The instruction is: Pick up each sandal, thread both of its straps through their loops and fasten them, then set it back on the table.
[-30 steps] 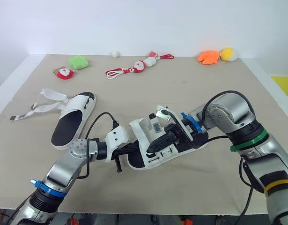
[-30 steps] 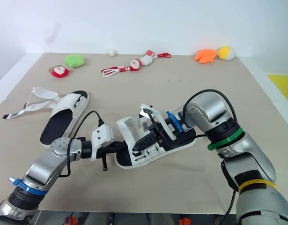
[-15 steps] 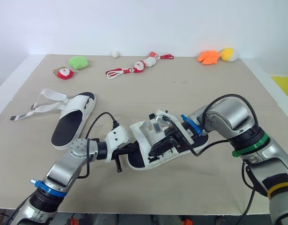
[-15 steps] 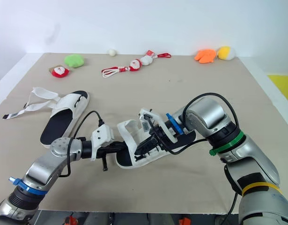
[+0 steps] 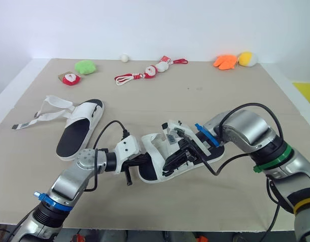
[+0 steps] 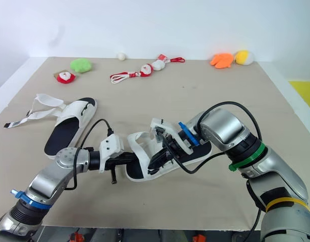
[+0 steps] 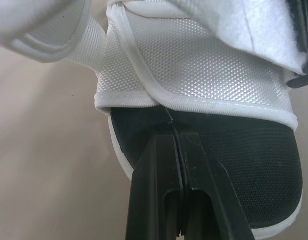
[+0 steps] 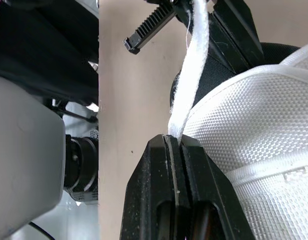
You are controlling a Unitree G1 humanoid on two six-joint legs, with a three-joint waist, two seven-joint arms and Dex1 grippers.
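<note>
One white sandal with a black footbed [image 5: 207,153] lies at the table's middle between both arms. My left gripper [image 5: 144,160] is shut with its fingertips on the footbed at its toe end, seen close in the left wrist view [image 7: 172,129] where the fingers [image 7: 156,165] touch down by the edge of the white mesh band [image 7: 204,65]. My right gripper [image 5: 170,164] is shut on a white strap [image 8: 191,85] of this sandal, the strap running out from between its fingers [image 8: 159,180]. A second sandal [image 5: 79,128] lies flat at the left, its straps [image 5: 46,110] loose on the table.
Along the table's far edge lie a green plush [image 5: 84,66], a red and white plush [image 5: 70,78], santa toys on red cords [image 5: 149,70], a white ball [image 5: 124,58], an orange plush [image 5: 224,61] and a yellow one [image 5: 247,58].
My right gripper has drawn the strap down and toward the near-left, and the sandal's upper has folded lower. The left gripper has kept its place.
</note>
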